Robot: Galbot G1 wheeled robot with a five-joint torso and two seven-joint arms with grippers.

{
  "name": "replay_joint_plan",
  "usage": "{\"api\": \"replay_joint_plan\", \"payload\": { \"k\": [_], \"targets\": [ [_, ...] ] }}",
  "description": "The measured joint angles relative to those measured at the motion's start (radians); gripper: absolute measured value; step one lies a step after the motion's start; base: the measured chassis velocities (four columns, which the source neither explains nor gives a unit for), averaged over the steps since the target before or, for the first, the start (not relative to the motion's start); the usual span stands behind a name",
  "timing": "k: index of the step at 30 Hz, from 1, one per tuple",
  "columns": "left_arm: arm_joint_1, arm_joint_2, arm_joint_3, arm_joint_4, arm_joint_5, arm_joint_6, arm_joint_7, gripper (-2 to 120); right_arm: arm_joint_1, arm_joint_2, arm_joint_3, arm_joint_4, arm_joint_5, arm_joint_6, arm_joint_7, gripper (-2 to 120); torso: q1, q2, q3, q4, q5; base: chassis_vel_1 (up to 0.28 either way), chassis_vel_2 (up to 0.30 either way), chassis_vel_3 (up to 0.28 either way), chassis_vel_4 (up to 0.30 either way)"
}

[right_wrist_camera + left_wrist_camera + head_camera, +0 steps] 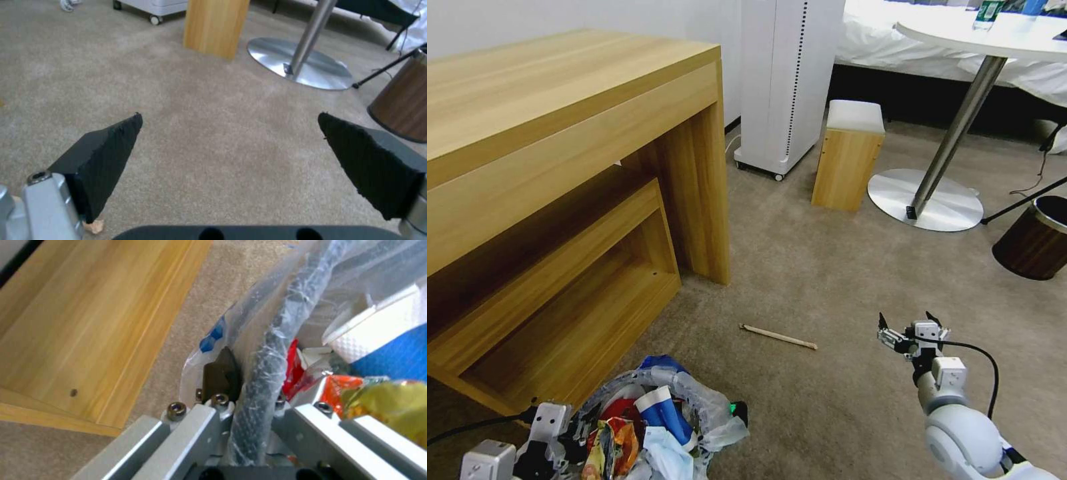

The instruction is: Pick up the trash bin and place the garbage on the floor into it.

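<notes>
The left pincer (249,406) is clamping the trash bin's (694,400) bagged rim at seven o'clock, keeping its mouth up for collecting. The right pincer (912,328), spread wide and empty, is hovering at five o'clock, near a wooden stick (778,337) lying on the floor (827,280).

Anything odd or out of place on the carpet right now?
One wooden stick lies loose on the floor, ahead of the trash bin gripped by the left gripper. The right gripper hovers open, empty.
</notes>
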Motion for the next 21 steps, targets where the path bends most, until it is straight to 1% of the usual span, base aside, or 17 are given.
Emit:
{"api": "replay_joint_plan", "payload": {
  "k": [6,14,21],
  "targets": [
    [0.005,-0.001,-0.03,0.001,0.021,-0.004,0.008,0,0.018,-0.019,-0.016,-0.012,-0.016,0.004,-0.014,100,0.0,0.0,0.0,-0.0001,-0.0001,0.0,0.0,0.0,0.0],
    [0.011,-0.02,-0.016,0.005,0.062,-0.005,0.015,0,0.033,-0.019,-0.057,-0.021,-0.013,-0.005,-0.017,100,0.0,0.0,0.0,0.0001,0.0,0.0,0.0,0.0,0.0],
    [0.011,-0.024,-0.019,0.011,0.067,-0.009,0.01,0,0.042,-0.028,-0.077,-0.023,-0.01,-0.006,-0.017,100,0.0,0.0,0.0,0.0,0.0,-0.026,-0.026,-0.034,-0.027]
  ]
}}
